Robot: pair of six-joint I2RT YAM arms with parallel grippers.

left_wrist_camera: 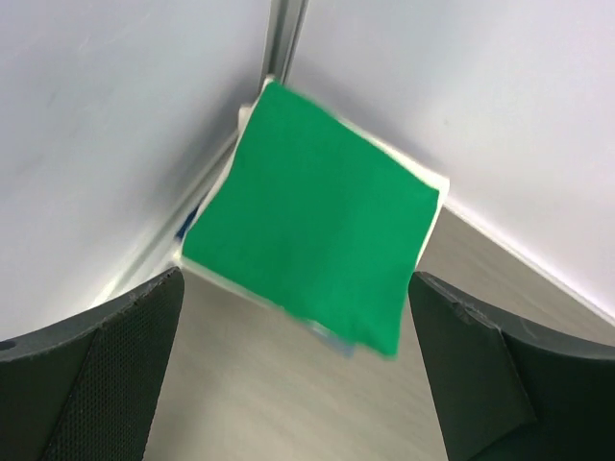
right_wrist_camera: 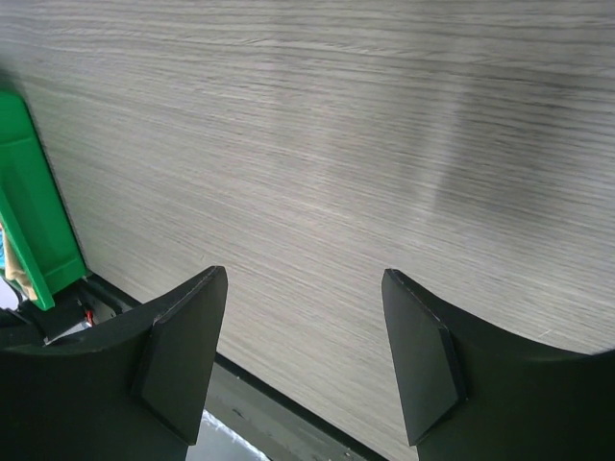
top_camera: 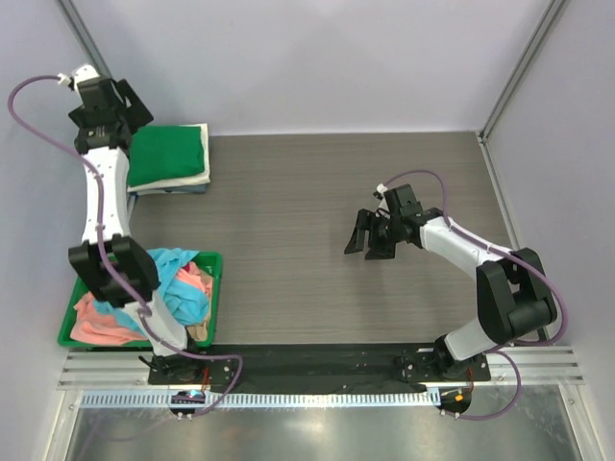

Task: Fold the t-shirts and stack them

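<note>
Left end effector [top_camera: 133, 108] spread wide, holding nothing, above folded green shirt [top_camera: 168, 154] topping stack in counter [top_camera: 288, 240] corner beyond bin [top_camera: 214, 288]. Cream shirt [top_camera: 178, 181] edge beneath. Blue shirt [top_camera: 181, 286], pink shirt [top_camera: 101, 325] crumpled inside bin. Right end effector [top_camera: 369, 236] partly open, nothing held, above counter right of bin.

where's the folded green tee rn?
Top view: the folded bright green cotton t-shirt lies atop a cream-white folded shirt in the table's far-left corner, beside the open left pincer.
</note>
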